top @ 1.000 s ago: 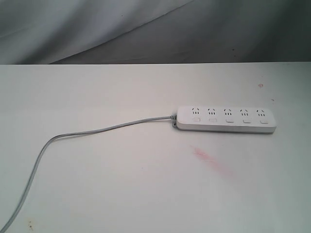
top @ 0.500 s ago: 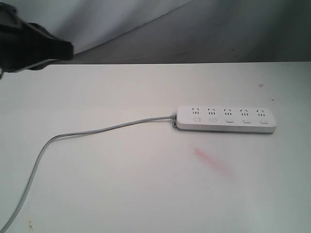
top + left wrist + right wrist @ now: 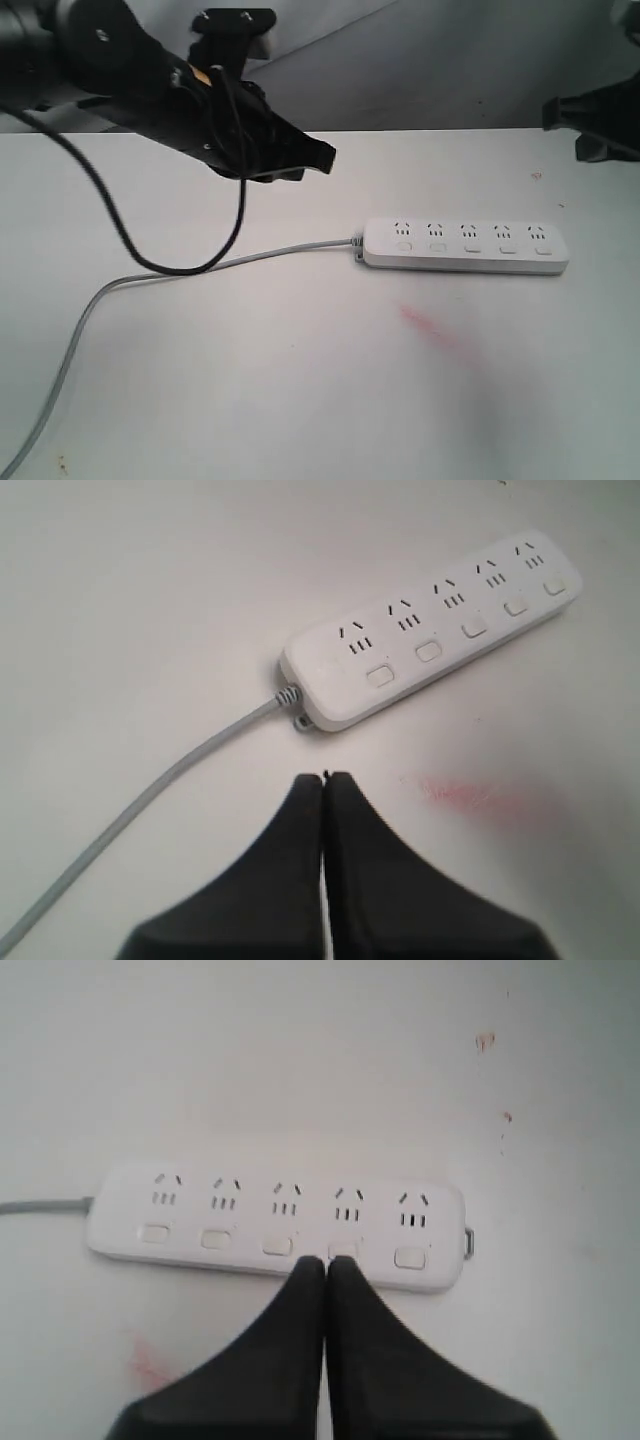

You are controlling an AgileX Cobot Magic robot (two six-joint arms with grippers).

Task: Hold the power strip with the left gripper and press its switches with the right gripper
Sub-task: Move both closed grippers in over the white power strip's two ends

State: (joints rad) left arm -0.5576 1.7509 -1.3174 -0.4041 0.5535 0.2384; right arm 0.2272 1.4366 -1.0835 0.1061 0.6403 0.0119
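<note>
Surroundings: a plain white matte surface (image 3: 300,400) fills the lower three quarters of the exterior view. A creased grey cloth backdrop (image 3: 450,60) runs across the top. A smeared pink-red streak (image 3: 435,330) lies on the surface just below the strip, right of centre. A small reddish speck (image 3: 536,176) sits at upper right. A thin black cable (image 3: 238,205) hangs in a loop from the dark left arm (image 3: 120,70) and crosses the long light-grey cord (image 3: 200,268) left of centre. Whether it touches the cord cannot be told.

Room: bare surface lies on every side of the strip. The surface's far edge runs above it, and the right frame edge is near its right end.

Task thing: the long flat white plastic power strip (image 3: 466,246) lies flat at right of centre, long axis left to right. It has five sockets (image 3: 469,230) in a row. Five small white rectangular switches (image 3: 472,248) sit just below them, one per socket. The cord leaves the left end and curves down to the lower-left corner.

Hands: the black two-finger left hand (image 3: 322,156) reaches in from upper left, up and left of the strip's cord end and apart from it. It is closed tip against tip and holds nothing. The black two-finger right hand (image 3: 325,1260) is at the upper right edge of the exterior view, mostly cut off. It too is closed and empty. In its wrist view the tips overlap the strip's edge by the fourth switch from the cord end. It looks raised off the strip, though contact cannot be judged there.
</note>
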